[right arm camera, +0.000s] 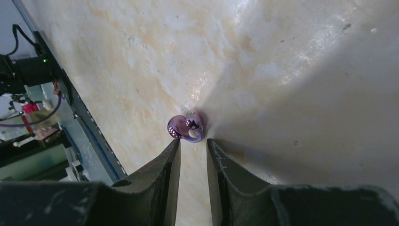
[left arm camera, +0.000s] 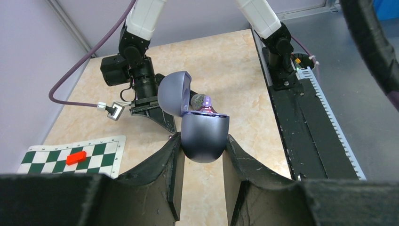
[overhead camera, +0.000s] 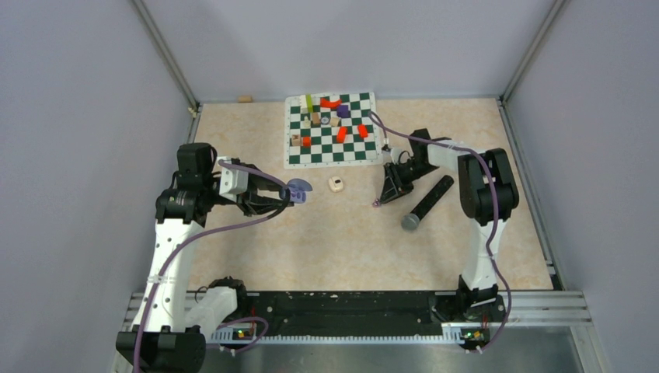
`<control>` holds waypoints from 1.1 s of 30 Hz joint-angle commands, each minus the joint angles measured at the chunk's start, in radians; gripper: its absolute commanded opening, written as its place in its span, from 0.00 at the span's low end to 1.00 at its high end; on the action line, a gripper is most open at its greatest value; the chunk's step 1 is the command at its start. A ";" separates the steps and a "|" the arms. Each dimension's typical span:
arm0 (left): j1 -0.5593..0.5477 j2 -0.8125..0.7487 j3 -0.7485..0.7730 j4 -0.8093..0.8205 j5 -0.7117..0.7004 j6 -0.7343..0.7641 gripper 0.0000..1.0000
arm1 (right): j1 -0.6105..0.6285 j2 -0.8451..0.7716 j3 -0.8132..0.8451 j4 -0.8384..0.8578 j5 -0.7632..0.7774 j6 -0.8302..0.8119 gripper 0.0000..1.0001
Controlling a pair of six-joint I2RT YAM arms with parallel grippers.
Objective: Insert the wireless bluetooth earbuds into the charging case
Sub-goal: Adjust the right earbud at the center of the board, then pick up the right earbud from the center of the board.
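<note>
My left gripper [left arm camera: 202, 143] is shut on the charging case [left arm camera: 204, 136], a rounded purple-grey shell held above the table with its lid [left arm camera: 173, 92] hinged open. A small purple piece [left arm camera: 206, 108] shows at the case's open top. In the top view the case [overhead camera: 298, 189] hangs left of centre. One purple earbud [right arm camera: 187, 128] lies on the table just past the tips of my right gripper [right arm camera: 193, 143]. Its jaws stand a narrow gap apart with nothing between them. From above, that gripper [overhead camera: 379, 200] points down at the table beside the earbud [overhead camera: 375, 204].
A black microphone [overhead camera: 427, 203] lies right of my right gripper. A green-and-white chessboard [overhead camera: 295, 151] with red, purple and wooden pieces sits at the back. A small white block [overhead camera: 336, 184] lies between the arms. Grey walls enclose the table.
</note>
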 commanded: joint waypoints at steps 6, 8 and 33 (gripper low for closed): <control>0.000 -0.001 0.032 -0.016 0.138 0.039 0.00 | -0.006 -0.081 -0.129 0.106 0.098 0.162 0.24; 0.000 -0.001 0.027 -0.017 0.138 0.044 0.00 | -0.005 -0.107 -0.146 0.116 0.117 0.164 0.24; 0.000 0.010 0.033 -0.033 0.136 0.073 0.00 | 0.040 -0.069 -0.206 0.293 0.118 0.338 0.21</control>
